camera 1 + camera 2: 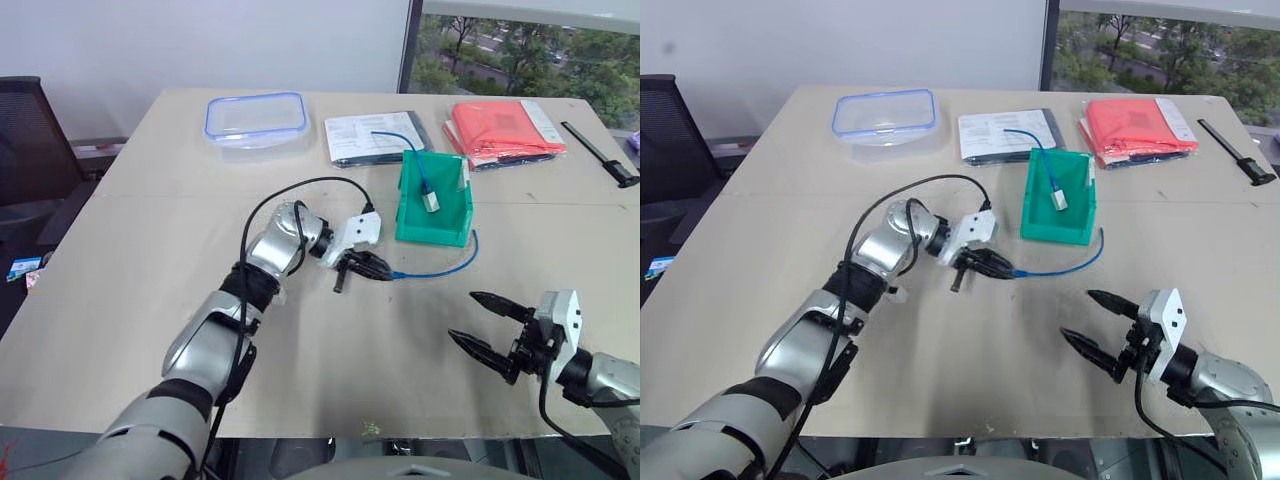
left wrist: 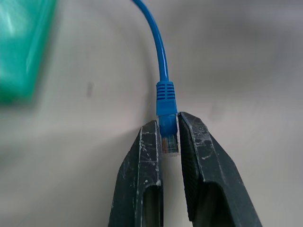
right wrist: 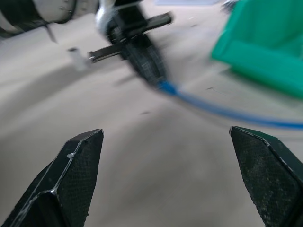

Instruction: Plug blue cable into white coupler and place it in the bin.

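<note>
the blue cable (image 1: 440,267), lying on the table (image 1: 150,260) before the bin (image 1: 434,205) near mid-table, is pinched at its plug by the left gripper (image 2: 169,142), so the lift should be kept slow while the wide-spread, empty right gripper (image 1: 483,322) is kept to take the cable.

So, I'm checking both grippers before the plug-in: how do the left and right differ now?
The left gripper has its jaws shut on the blue cable at its plug; the right gripper is open and holds nothing. The left is beside the bin; the right hangs nearer the table's front edge. Both have black fingers.
</note>
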{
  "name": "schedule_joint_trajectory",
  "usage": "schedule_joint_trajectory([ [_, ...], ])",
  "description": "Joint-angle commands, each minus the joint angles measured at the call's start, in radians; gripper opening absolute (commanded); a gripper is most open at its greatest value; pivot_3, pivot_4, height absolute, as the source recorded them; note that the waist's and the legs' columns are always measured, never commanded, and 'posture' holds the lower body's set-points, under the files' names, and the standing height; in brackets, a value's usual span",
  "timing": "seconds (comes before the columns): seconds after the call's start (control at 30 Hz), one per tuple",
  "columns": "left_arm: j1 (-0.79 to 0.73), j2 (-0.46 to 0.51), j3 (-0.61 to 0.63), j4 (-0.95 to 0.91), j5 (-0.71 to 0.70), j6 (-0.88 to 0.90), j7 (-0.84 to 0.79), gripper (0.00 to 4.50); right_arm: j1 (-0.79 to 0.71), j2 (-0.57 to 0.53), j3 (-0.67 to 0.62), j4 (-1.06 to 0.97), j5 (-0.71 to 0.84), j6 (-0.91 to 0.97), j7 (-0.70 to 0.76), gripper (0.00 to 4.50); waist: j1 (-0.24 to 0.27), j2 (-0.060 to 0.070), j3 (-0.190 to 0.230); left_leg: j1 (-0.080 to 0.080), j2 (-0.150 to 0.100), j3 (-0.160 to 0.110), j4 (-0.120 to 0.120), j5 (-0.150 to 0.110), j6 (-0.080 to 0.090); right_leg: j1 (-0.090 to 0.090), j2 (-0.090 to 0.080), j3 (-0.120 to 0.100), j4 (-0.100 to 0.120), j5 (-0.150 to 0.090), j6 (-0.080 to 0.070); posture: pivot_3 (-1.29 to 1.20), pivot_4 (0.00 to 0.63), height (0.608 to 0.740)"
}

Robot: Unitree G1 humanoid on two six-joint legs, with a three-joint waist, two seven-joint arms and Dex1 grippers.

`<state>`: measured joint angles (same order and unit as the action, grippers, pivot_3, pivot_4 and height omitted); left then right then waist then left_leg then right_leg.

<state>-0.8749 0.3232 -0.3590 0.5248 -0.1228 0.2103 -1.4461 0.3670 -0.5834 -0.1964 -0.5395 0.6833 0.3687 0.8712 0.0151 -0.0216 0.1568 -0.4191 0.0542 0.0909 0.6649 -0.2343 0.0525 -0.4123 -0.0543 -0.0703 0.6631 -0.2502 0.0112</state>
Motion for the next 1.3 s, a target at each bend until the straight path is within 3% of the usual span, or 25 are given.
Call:
schedule_joint_trajectory([
  [0.03,-0.004,-0.014,0.077,-0.142,-0.135,0.170,-0.021,0.08,-0.010,0.028,-0.021,-0.079,0.149,0.104,-0.095,4.21,-0.003,0.000,0.000,0.000,0.000,0.000,0.000,0.000,0.000,0.000,0.000,0.000,0.000,0.000,0.000,0.00,0.150,0.736],
  [0.23,0.009,-0.035,0.153,-0.313,-0.339,0.449,-0.009,0.08,-0.153,0.146,-0.025,-0.126,0.450,0.189,-0.314,4.21,-0.002,0.001,0.000,0.002,0.001,-0.002,0.002,0.000,0.000,0.001,0.001,0.000,0.003,0.000,0.001,0.00,0.150,0.736],
  [0.47,-0.007,-0.046,0.176,-0.333,-0.402,0.528,0.032,0.08,-0.273,0.167,-0.008,-0.153,0.620,0.200,-0.410,4.21,-0.001,0.001,0.000,0.001,0.000,-0.002,0.003,0.000,0.000,0.002,0.001,0.001,0.002,0.001,0.000,0.00,0.150,0.736],
  [0.57,-0.012,-0.048,0.174,-0.329,-0.414,0.542,0.040,0.00,-0.299,0.161,-0.003,-0.151,0.623,0.200,-0.413,3.39,-0.001,0.001,0.000,0.001,0.000,-0.001,0.003,0.000,0.000,0.002,0.002,0.001,0.002,0.002,-0.001,0.00,0.150,0.736],
  [0.8,-0.025,-0.055,0.176,-0.314,-0.435,0.562,0.060,0.00,-0.307,0.138,0.007,-0.152,0.617,0.213,-0.401,0.05,-0.001,0.001,0.000,0.001,0.000,-0.001,0.003,0.000,0.000,0.002,0.002,0.001,0.002,0.002,-0.002,0.00,0.150,0.736],
  [1.07,-0.025,-0.066,0.192,-0.321,-0.448,0.543,0.068,0.00,-0.314,0.130,0.014,-0.140,0.610,0.213,-0.396,0.05,-0.001,0.001,0.000,0.001,0.000,-0.002,0.003,0.000,0.000,0.002,0.002,0.001,0.002,0.002,-0.002,0.00,0.150,0.736],
  [1.3,-0.001,-0.019,0.246,-0.447,-0.469,0.511,0.128,3.29,-0.344,0.131,-0.021,-0.098,0.646,0.204,-0.402,0.00,-0.002,0.001,0.000,0.001,0.000,-0.001,0.003,0.000,0.000,0.002,0.002,0.002,0.001,0.002,-0.002,0.00,0.150,0.736],
])
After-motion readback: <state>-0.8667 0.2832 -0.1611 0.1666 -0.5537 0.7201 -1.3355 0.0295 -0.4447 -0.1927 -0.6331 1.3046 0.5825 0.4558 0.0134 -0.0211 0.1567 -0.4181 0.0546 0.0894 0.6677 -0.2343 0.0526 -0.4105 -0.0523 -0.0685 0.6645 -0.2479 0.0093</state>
